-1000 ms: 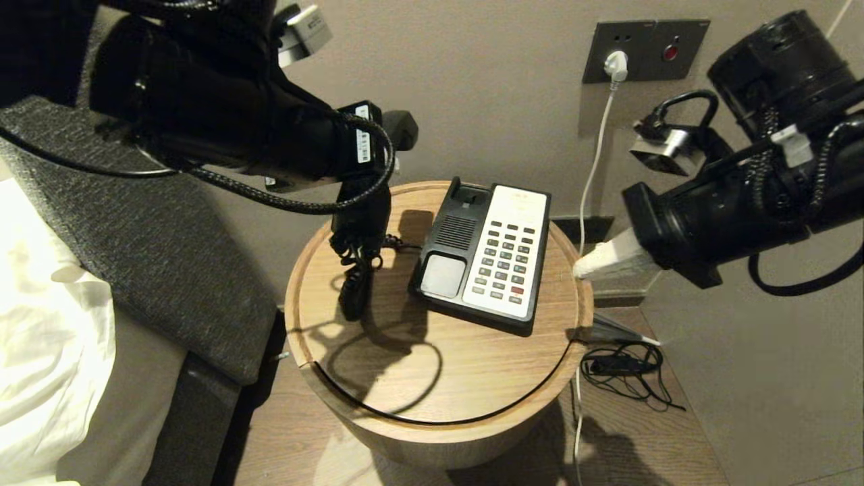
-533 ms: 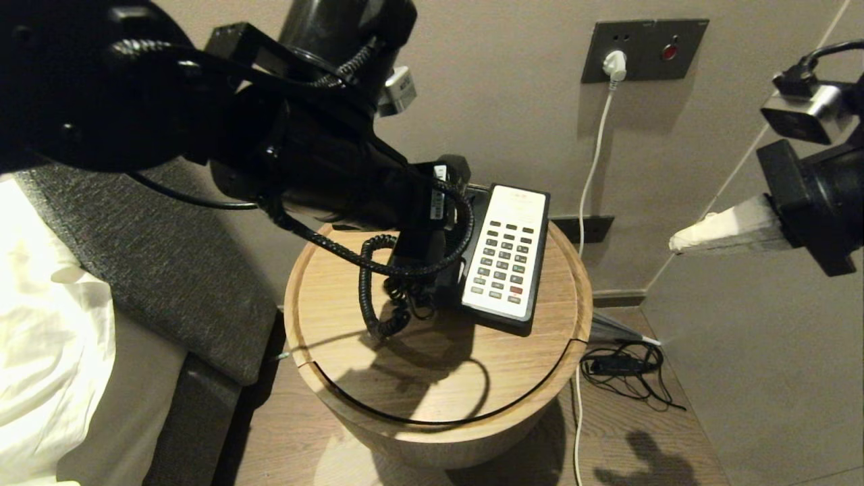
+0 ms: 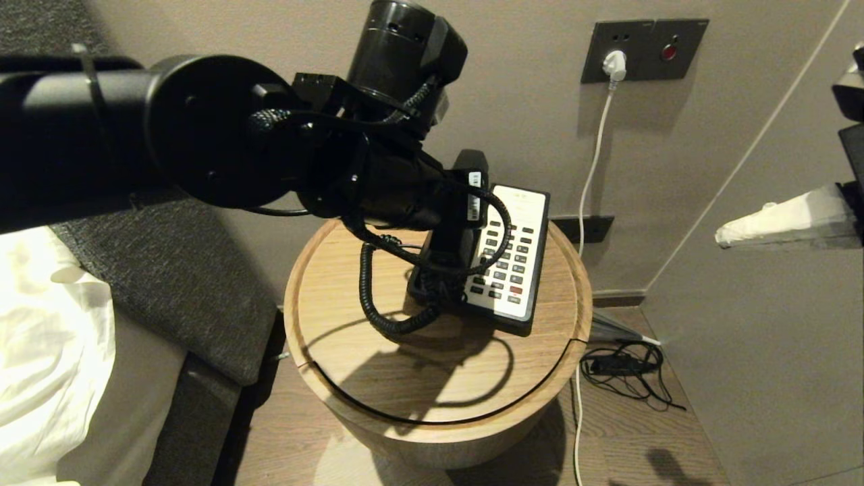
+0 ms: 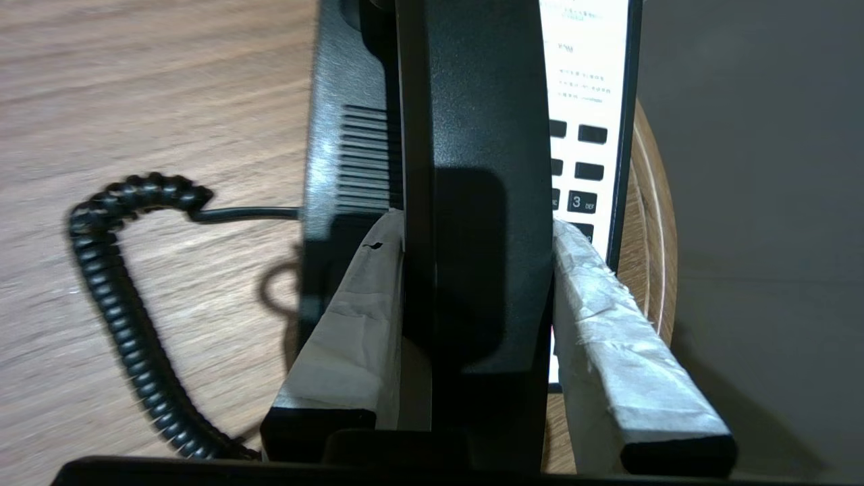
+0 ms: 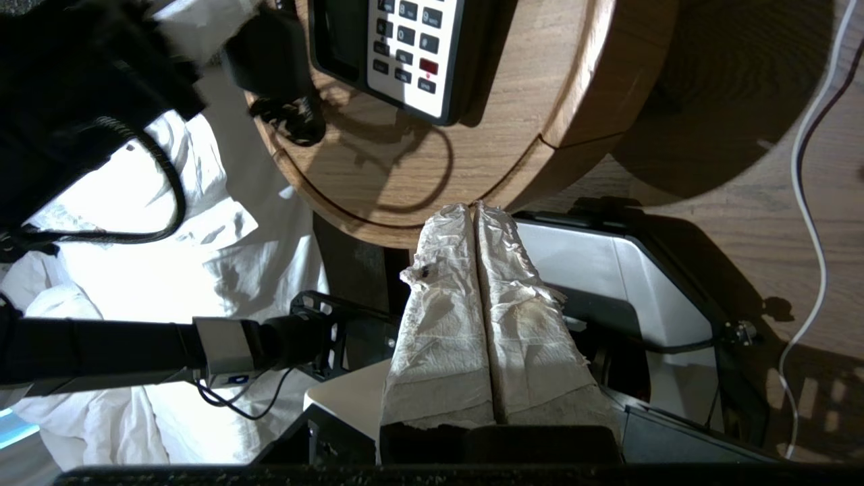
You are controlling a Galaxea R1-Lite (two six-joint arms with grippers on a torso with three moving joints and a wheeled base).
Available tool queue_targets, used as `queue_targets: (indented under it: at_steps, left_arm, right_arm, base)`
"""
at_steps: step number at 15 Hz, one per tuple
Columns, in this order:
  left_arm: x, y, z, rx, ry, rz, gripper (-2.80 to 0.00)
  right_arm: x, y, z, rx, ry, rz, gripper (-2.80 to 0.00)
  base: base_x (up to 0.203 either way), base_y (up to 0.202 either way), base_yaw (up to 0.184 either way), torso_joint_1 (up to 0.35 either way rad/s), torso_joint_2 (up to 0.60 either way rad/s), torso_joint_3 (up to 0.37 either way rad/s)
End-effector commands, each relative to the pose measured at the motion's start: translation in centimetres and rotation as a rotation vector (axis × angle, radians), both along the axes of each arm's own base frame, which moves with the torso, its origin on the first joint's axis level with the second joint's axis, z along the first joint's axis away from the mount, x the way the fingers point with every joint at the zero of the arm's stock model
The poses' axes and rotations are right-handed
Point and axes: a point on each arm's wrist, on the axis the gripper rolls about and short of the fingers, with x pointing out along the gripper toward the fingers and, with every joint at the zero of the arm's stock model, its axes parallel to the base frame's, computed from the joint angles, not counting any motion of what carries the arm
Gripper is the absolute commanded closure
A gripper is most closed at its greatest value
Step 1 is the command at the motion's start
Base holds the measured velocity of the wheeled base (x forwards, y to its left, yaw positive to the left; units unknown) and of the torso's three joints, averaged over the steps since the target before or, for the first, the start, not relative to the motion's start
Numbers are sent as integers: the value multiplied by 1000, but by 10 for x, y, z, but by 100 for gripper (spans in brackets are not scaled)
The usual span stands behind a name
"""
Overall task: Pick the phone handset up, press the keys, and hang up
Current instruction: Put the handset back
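The right gripper (image 5: pixel 476 209) hangs off to the right, its wrapped fingers pressed together. On the round wooden table (image 3: pixel 432 378), the left gripper (image 4: pixel 472 229) pinches the black phone handset (image 4: pixel 472 169) over the black-and-white phone base (image 3: pixel 506 260).

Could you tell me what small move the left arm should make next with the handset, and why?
Probably lower it slightly, then release: the left tool grips the black plastic handset lined up over the black phone base's cradle side, beside the white keypad, though seating isn't visible.
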Motion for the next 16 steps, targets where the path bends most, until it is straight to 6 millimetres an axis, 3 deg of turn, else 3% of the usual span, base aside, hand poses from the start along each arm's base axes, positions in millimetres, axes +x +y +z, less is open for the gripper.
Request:
queue_targets:
  at_steps: [1,16]
  left_arm:
    - [3,-6,-8,15,16,-2,0]
    - [16,-16,-28,70,37,23,0]
  right_arm:
    - [-6,-2,1,5,-2,2,0]
    - [-11,-4,7,19,-31,0,0]
  base:
    - [0,0,0,0,0,0]
    - [0,0,0,0,0,0]
